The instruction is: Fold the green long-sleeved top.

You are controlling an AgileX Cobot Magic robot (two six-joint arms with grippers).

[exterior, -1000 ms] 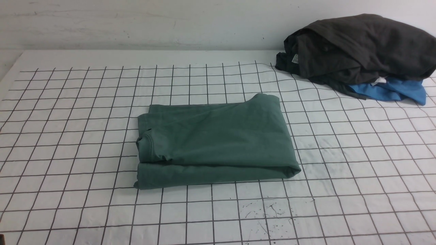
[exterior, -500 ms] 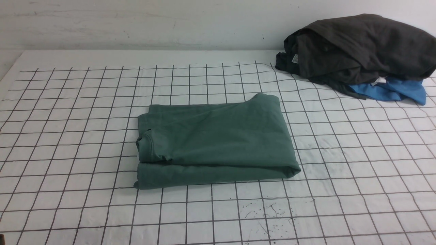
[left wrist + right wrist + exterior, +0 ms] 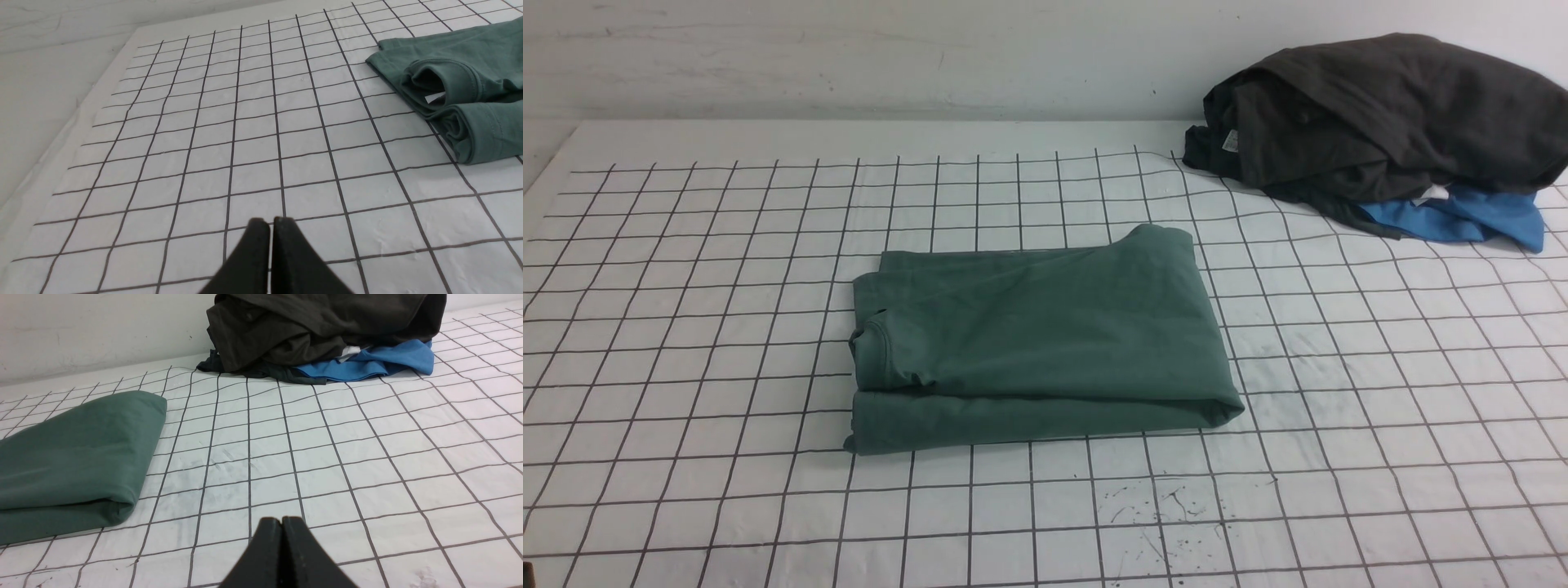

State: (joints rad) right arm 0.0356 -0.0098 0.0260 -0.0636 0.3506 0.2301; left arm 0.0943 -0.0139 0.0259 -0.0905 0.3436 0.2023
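Green long-sleeved top (image 3: 1037,343) lies folded, long axis crosswise. You've both end effectors clenched empty, left end effector (image 3: 269,222) and right end effector (image 3: 282,520), flanking it equally.

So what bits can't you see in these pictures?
- Green top, front view: sleeves and chest logo are folded inside.
- Neck label, left wrist view: too small to read.
- Blue garment, front view: mostly buried under the dark heap.
- Dark heap, front view: how many clothes it holds cannot be told.
- Left gripper and right gripper: only shut fingertips show; absent from the front view.
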